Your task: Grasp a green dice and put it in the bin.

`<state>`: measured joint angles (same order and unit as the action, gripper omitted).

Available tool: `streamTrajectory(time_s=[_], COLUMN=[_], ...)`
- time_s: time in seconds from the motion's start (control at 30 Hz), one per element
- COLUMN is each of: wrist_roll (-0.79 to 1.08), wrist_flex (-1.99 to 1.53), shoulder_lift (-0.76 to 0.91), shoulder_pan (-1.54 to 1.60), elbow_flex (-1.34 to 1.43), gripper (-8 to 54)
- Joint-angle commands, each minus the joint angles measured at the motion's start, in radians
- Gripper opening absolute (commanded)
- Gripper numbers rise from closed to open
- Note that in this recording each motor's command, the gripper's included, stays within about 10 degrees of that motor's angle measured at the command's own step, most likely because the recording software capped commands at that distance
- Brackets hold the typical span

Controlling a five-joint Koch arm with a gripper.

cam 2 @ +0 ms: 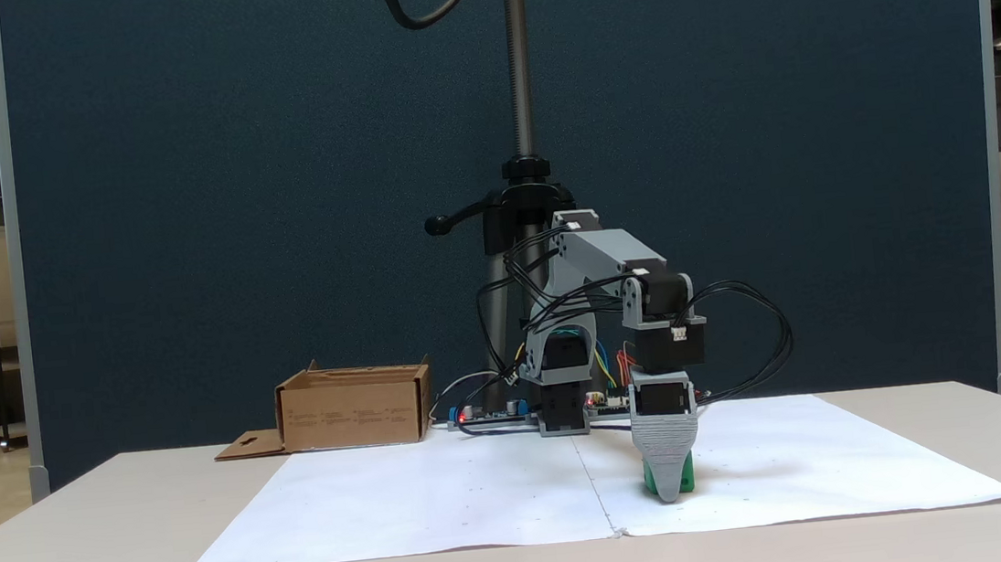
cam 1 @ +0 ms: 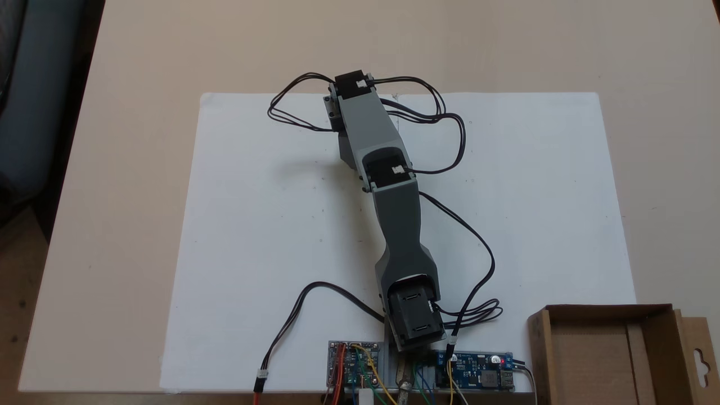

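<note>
scene: my koch arm reaches out over the white paper sheet [cam 1: 281,225] on the table [cam 2: 77,560], wrist pointed straight down, seen in both fixed views.
gripper: the gripper [cam 2: 668,485] is down at the paper; from the low fixed view i see one ribbed grey jaw face-on with the other behind it, so i cannot tell whether the jaws are apart or pressed together.
green dice: the green dice [cam 2: 687,481] sits on the paper at the jaw tip, green showing on both sides of the grey jaw and directly behind it; whether it is between the jaws or only touching them i cannot tell. from the view above, the arm covers that spot.
bin: the bin [cam 1: 602,354] stands open-topped off the paper's corner near the arm's base, well apart from the dice; its flap with the hang-hole lies flat beside it.
handling, my judgement: a small hard plastic cube, light and stiff, not fragile, but smooth enough to squirt out of a skewed pinch.
where to hold, my judgement: two opposite flat faces, jaws square to them, low enough to catch the cube's middle rather than an edge or corner.
</note>
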<state>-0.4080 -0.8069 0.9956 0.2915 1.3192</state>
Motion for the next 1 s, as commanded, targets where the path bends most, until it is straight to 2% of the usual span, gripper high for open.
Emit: streamTrajectory(time_s=[0.0, 0.6, 0.67, 0.8, 0.97], wrist_roll=[-0.066, -0.051, -0.051, -0.051, -0.052], wrist_flex=[0.035, 0.038, 0.037, 0.037, 0.035], shoulder_lift=[0.018, 0.018, 0.018, 0.018, 0.018], shoulder_pan=[-0.006, -0.017, -0.017, -0.015, -0.017], elbow_flex=[0.003, 0.003, 0.005, 0.006, 0.006], gripper=[36.0, 34.7, 29.4, 28.6, 12.1])
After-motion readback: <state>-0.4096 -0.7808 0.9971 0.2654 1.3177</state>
